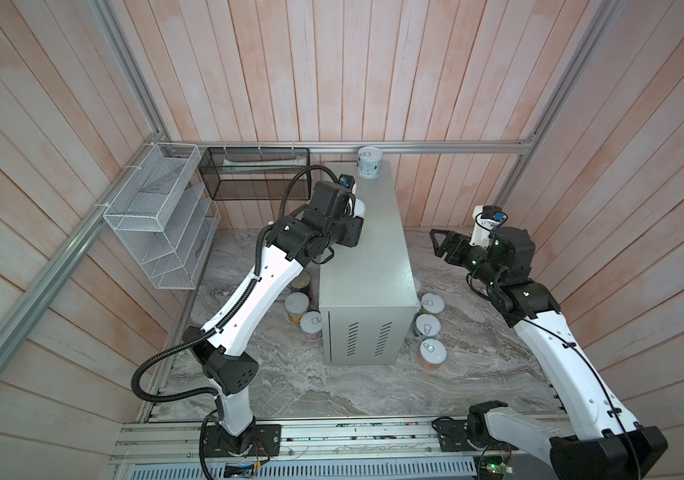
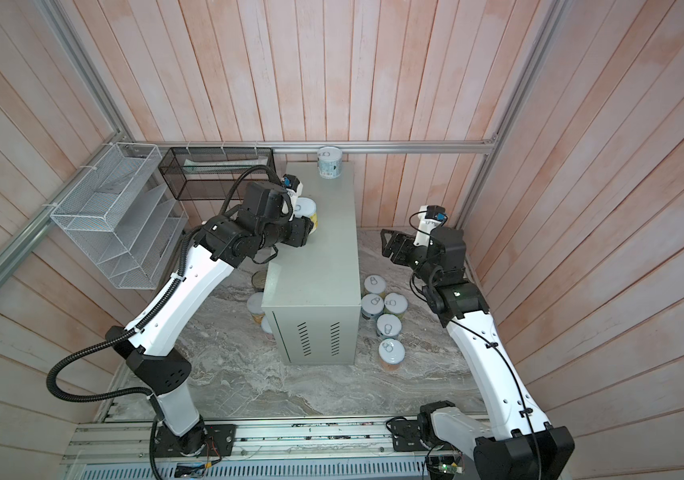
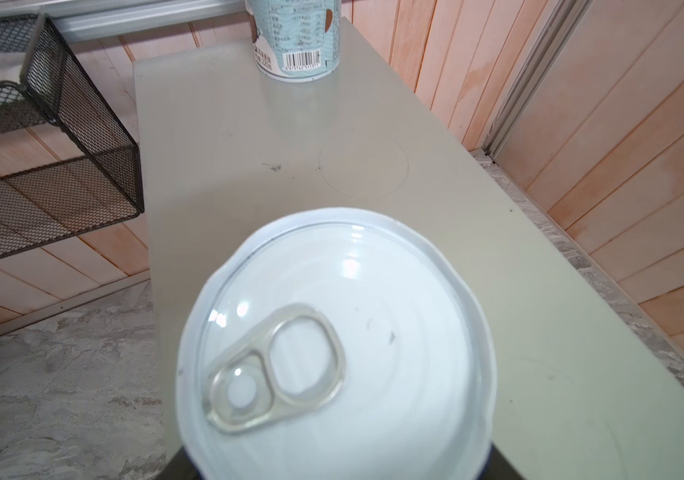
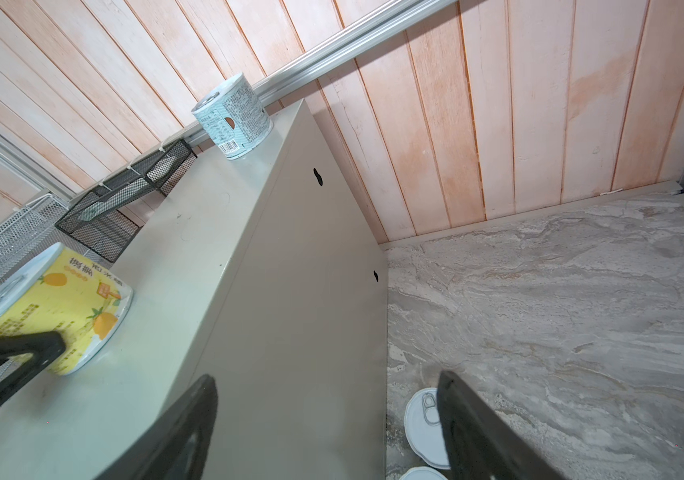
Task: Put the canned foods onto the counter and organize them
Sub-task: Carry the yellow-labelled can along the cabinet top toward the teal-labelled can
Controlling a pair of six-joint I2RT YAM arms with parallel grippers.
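Left gripper closed on yellow can on counter | right gripper jaws apart, empty, beside counter

Top pair overhead — wrist cams close, sharing counter.

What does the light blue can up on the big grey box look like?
The pale-blue tin is a small metal-looking cylinder with a silvery pull-tab lid and a label showing small print and a barcode. It stands upright at the far end of the counter, near the wall rail. Only the counter touches it.
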